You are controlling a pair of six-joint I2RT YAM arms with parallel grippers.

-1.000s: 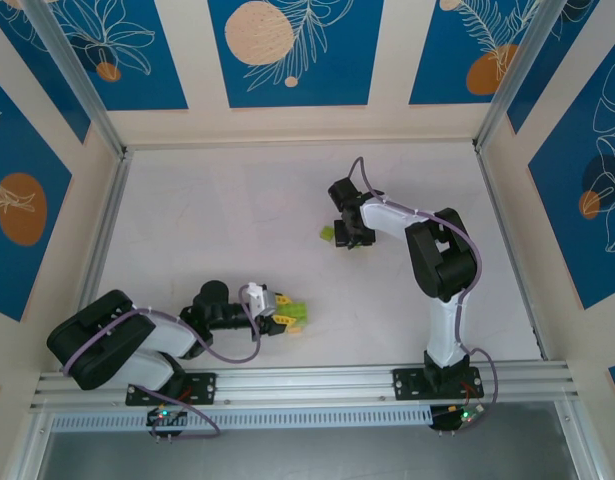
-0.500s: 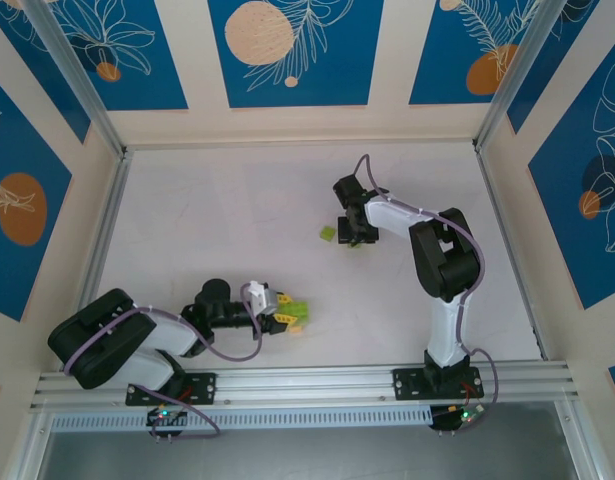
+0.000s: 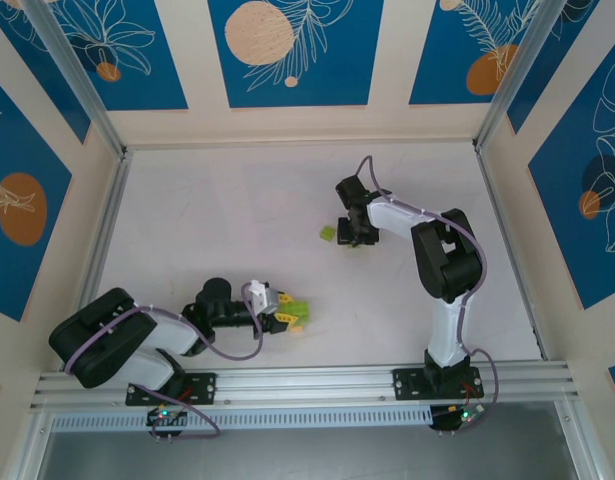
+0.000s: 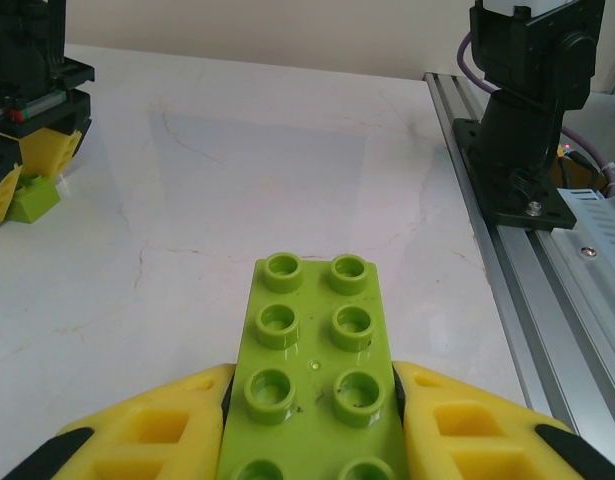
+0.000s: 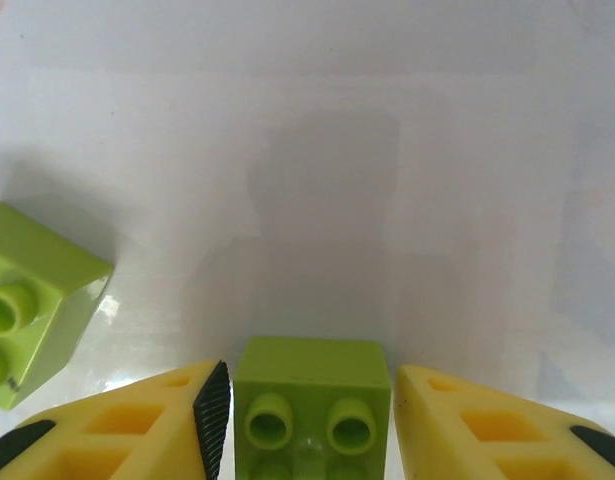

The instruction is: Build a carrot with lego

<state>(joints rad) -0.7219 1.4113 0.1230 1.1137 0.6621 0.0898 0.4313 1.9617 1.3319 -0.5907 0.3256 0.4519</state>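
My left gripper (image 3: pixel 283 315) is held raised near the front of the table, shut on a long lime-green brick (image 4: pixel 312 375) that sticks out studs-up between its yellow fingers (image 4: pixel 467 430). From above, that brick (image 3: pixel 300 313) shows a small orange piece (image 3: pixel 295 328) at its near side. My right gripper (image 3: pixel 353 238) points down at mid-table with its jaws either side of a square lime-green brick (image 5: pixel 309 400), a thin gap on each side. A second square lime-green brick (image 5: pixel 27 300) lies loose just left of it (image 3: pixel 328 233).
The right arm's base (image 4: pixel 527 150) and the aluminium rail (image 3: pixel 307 385) run along the table's front edge. Walls with blue panels close in the back and both sides. The white tabletop (image 3: pixel 217 220) stretches between the two arms.
The right gripper has shifted slightly to the right over its square brick. The left arm and its long brick have barely moved.
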